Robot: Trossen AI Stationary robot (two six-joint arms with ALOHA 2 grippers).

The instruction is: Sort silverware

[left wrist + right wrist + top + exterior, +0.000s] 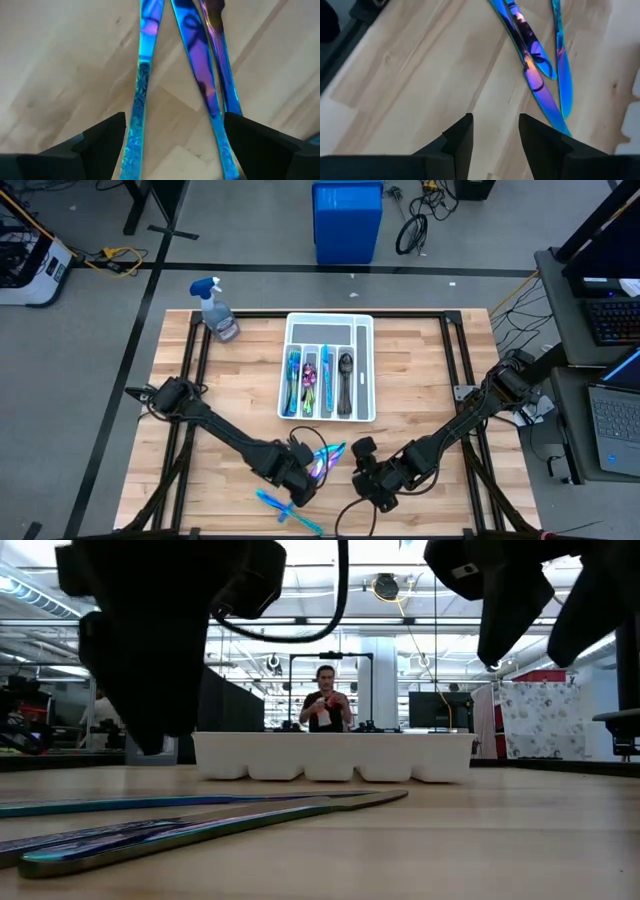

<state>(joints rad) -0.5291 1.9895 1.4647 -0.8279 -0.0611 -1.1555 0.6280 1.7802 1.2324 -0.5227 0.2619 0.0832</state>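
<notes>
- I see a workshop floor of grey concrete around my wooden table [420, 370], with a blue bin [347, 220] beyond the far edge and a laptop [618, 420] on a desk to the right.
- In the low view a person [324, 710] stands in the room behind the table.
- I can read no brand, label or writing anywhere.
- A spray bottle [218, 310] stands on the table's far left corner.
- The white tray [364, 370] sits mid-table; its long slots hold blue-teal pieces, a purple piece and a dark spoon.
- Loose cutlery [322, 460] lies on the near part of the table, between my two arms, well apart from the tray; a further blue piece [288, 511] lies nearer the front edge.
- My left gripper [172, 145] hovers right over those blue handles, jaws wide apart, holding nothing.
- My right gripper [495, 137] hangs over bare wood beside the loose pieces, jaws apart and empty.
</notes>
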